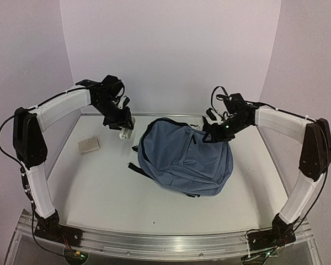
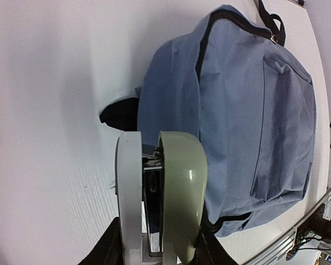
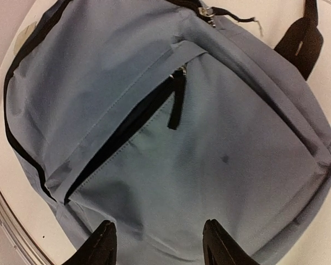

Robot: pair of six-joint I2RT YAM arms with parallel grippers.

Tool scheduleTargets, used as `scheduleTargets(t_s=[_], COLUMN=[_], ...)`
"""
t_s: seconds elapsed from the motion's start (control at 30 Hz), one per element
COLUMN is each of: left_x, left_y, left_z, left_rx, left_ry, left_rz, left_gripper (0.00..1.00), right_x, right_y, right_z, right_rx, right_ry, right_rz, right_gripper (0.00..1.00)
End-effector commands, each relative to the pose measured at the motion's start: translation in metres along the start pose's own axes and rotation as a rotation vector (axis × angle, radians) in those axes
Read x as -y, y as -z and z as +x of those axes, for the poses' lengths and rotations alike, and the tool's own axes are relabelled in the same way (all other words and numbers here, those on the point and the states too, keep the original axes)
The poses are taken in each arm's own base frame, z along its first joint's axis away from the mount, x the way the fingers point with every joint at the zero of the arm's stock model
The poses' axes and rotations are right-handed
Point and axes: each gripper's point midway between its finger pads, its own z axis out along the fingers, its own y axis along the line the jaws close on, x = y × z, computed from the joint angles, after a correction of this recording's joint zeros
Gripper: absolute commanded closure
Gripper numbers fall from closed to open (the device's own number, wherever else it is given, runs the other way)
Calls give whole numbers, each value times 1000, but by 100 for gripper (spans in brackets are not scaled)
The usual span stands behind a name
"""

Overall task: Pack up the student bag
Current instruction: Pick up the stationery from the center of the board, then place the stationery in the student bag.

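The student bag [image 1: 185, 160], a blue-grey backpack with black straps, lies flat in the middle of the table; it also shows in the left wrist view [image 2: 248, 105] and the right wrist view [image 3: 209, 138]. Its front pocket zip [image 3: 121, 138] is closed. My left gripper [image 1: 121, 128] is shut on a white and grey-green rounded object [image 2: 179, 187], held in the air just left of the bag's top. My right gripper [image 1: 212, 130] is open and empty, its fingers [image 3: 103, 245] spread just above the front pocket fabric.
A small beige block [image 1: 89, 146] lies on the table at the left. A black strap [image 1: 138, 167] sticks out from the bag's left side. Walls close in behind and at both sides. A metal rail [image 1: 165, 243] runs along the near edge.
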Motion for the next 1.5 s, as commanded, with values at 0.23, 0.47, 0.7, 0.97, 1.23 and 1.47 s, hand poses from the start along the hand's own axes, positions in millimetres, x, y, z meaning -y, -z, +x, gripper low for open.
scheduleTargets(t_s=[0.23, 0.47, 0.7, 0.97, 1.23, 1.47], left_x=[20, 18, 13, 15, 23, 31], left_y=[32, 32, 39, 36, 26, 22], left_z=[-16, -12, -12, -9, -7, -12], left_rx=[92, 90, 101, 85, 60, 58], left_ry=[47, 48, 32, 11, -20, -35], left_rz=[9, -6, -35, -26, 16, 32], left_gripper=[89, 89, 89, 89, 90, 90], right_x=[-13, -53, -58, -31, 29, 25], right_y=[-63, -102, -133, -103, -58, -44], right_z=[-15, -13, 41, 107, 99, 65], right_rx=[-19, -54, -185, -349, -332, -232], right_ry=[-27, 43, 212, 355, 315, 254], right_rz=[162, 138, 210, 244, 296, 222], right_gripper=[44, 28, 24, 50, 64, 63])
